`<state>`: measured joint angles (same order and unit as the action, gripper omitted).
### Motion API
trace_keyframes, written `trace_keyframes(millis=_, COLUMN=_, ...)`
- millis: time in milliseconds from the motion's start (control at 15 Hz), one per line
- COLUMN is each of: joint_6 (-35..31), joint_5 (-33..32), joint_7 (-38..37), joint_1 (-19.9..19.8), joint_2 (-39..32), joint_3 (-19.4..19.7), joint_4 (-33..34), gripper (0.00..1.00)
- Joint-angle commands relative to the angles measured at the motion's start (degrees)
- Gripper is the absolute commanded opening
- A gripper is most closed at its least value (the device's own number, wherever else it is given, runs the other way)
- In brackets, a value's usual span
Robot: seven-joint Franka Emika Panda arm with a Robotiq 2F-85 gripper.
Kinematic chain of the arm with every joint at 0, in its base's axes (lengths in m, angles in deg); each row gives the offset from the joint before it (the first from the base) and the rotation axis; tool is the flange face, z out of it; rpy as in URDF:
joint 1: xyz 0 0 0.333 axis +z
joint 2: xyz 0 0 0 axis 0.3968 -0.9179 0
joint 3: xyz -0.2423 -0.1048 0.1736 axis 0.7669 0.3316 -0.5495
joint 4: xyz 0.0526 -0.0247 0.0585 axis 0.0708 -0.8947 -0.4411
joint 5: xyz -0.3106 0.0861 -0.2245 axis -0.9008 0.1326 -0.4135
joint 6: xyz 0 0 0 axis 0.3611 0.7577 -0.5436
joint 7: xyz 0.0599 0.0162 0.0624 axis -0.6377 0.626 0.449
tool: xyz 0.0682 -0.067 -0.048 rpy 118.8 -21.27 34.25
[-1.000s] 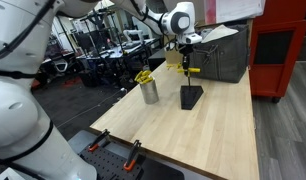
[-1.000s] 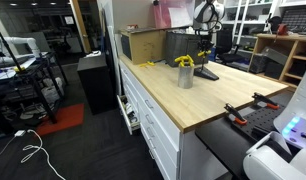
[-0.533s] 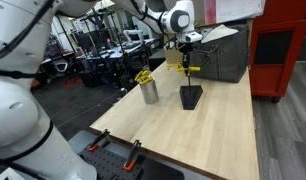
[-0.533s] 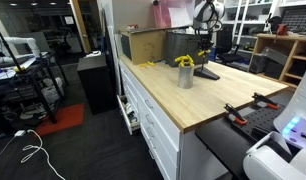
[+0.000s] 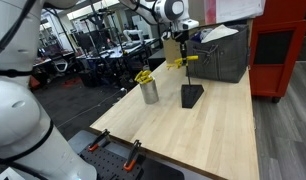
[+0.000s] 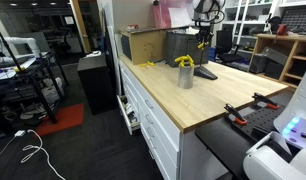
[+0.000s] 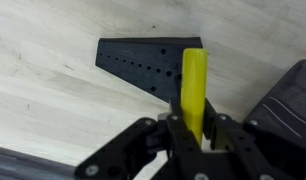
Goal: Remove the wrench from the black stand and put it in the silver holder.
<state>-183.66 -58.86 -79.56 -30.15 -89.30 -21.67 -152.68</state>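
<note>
Its shaft reaching down to the black stand (image 5: 192, 96), the wrench (image 7: 194, 80) is clamped in the gripper (image 7: 193, 132), its handle near level; the silver holder (image 5: 149, 92) is seen near the stand, lower than the gripper.

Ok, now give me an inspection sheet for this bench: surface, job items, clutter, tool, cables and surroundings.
Surface: pale wooden benchtop.
Job's things: wrench held with its shaft reaching down to the black stand; silver holder upright, yellow items sticking out of it.
Clutter: dark grey bin at the back; two clamps at the front edge.
Tool: tool shut on the wrench.
Cables: white cable on the floor.
Surroundings: cardboard box; workshop equipment behind.
</note>
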Motion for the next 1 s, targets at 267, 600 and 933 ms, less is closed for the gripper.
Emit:
trace_keyframes(millis=267, joint_6=0.32, joint_5=0.23, joint_7=15.91, joint_1=0.29, joint_2=15.86, joint_3=-1.61, joint_4=-12.71, gripper=0.06)
trace_keyframes(millis=600, joint_6=-0.28, joint_5=0.02, joint_7=25.04, joint_1=1.77, joint_2=23.15, joint_3=-3.2, joint_4=-19.64, gripper=0.06)
trace_keyframes(millis=933, joint_6=-0.44, joint_5=-0.27, joint_7=31.57, joint_1=3.96, joint_2=28.18, joint_3=-5.92, joint_4=-24.49, gripper=0.06)
